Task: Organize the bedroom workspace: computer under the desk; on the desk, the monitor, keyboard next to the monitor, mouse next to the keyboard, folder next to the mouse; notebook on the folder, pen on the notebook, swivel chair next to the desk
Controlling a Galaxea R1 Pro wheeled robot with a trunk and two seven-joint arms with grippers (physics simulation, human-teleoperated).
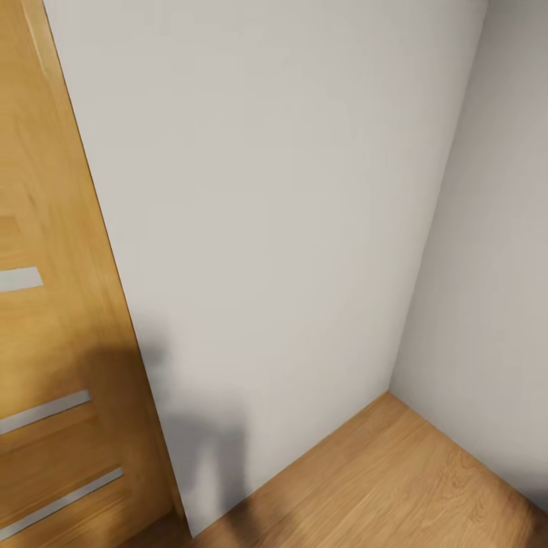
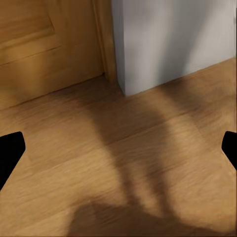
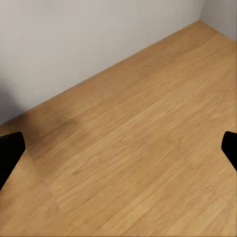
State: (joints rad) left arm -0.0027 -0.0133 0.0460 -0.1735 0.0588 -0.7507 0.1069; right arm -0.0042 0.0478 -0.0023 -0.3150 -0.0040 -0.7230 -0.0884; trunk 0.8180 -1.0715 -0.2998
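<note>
Head view: I face a pale grey wall (image 1: 266, 198) meeting a second wall at a corner, oak door (image 1: 53, 342) on my left | oak plank floor (image 1: 396, 487) bare, open toward the corner | left gripper (image 2: 118, 148) spread wide above floor near the door's foot | right gripper (image 3: 118, 148) spread wide, holding nothing | desk items: I see none here

Right gripper over bare oak floor at a wall corner.

The right gripper (image 3: 118, 150) has its two black fingertips (image 3: 10, 150) set wide apart, nothing between them. Light oak floor (image 3: 143, 148) lies beneath. A pale grey wall (image 3: 84, 34) meets the floor along a line running from 9 o'clock up toward 1 o'clock. A second wall (image 3: 222, 12) joins at 1 o'clock. A dim shadow falls near 9 o'clock.
</note>
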